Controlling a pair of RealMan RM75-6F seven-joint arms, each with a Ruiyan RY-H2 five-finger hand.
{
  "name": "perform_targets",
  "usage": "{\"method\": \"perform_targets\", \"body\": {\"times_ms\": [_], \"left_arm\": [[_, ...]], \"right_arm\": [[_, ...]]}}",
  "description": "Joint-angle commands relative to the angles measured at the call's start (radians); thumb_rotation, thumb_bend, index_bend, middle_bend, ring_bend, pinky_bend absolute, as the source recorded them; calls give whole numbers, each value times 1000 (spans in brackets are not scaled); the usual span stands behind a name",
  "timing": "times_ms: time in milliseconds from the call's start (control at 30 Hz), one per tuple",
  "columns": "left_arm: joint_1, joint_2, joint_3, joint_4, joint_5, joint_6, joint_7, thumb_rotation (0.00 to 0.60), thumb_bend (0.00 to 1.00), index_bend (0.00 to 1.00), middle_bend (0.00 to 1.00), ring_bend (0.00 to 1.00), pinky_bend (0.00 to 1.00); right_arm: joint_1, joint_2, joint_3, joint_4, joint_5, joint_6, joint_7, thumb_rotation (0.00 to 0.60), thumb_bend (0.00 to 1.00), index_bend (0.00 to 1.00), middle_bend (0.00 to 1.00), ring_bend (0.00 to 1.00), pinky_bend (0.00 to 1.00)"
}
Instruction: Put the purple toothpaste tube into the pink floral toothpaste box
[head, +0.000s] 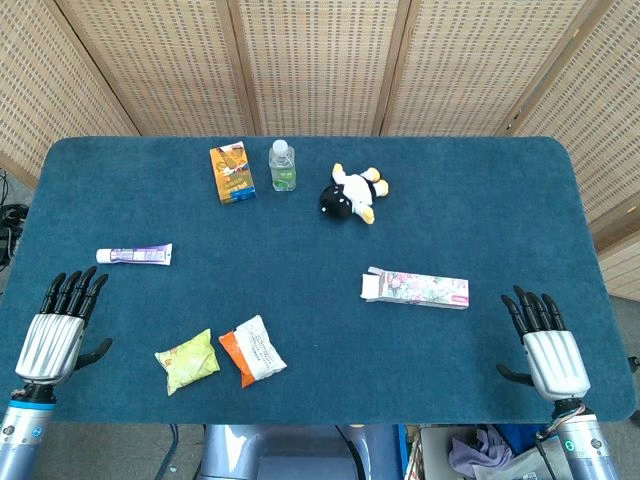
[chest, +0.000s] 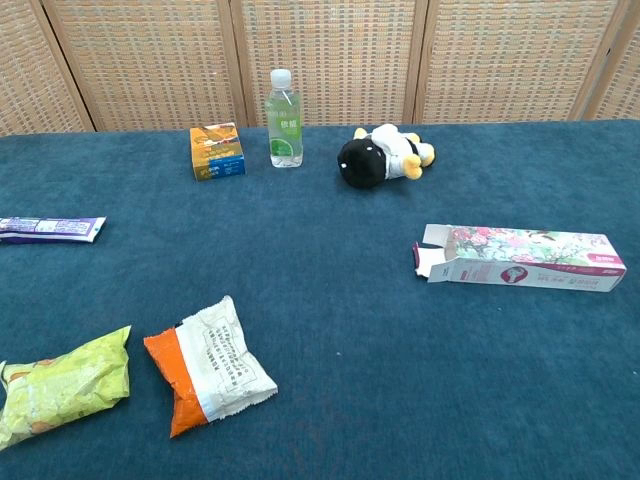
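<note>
While flat above table: L hand (head: 55, 335), R hand (head: 548, 345), fingers spread.

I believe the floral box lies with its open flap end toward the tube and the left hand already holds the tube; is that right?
Not quite: the left hand holds nothing, and the tube lies apart from it on the table, as the head view shows. The box does open toward the tube.
</note>
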Motion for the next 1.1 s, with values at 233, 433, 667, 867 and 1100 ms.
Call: {"method": "perform_targets", "body": {"times_ms": [233, 433, 667, 867, 1100], "left_arm": [[2, 1, -4, 1, -1, 1, -7, 600, 231, 0, 0, 0, 0], [-1, 0, -6, 5, 0, -4, -17, 600, 232, 0, 0, 0, 0], [-3, 2, -8, -3, -26, -30, 4, 600, 231, 0, 0, 0, 0], [-16, 3, -31, 2, -49, -44, 1, 600, 232, 0, 0, 0, 0], [-67, 8, -105, 66, -96, -80, -63, 600, 232, 35, 34, 52, 143]], "right_arm": [[0, 0, -2, -3, -4, -1, -4, 600, 0, 0, 0, 0, 0], [-1, 2, -1, -7, -2, 2, -6, 600, 0, 0, 0, 0, 0], [-5, 9, 4, -11, 2, 11, 1, 600, 0, 0, 0, 0, 0], [-6, 12, 4, -9, 7, 9, 6, 600, 0, 0, 0, 0, 0], [-4, 7, 3, -6, 5, 4, 0, 600, 0, 0, 0, 0, 0]]}}
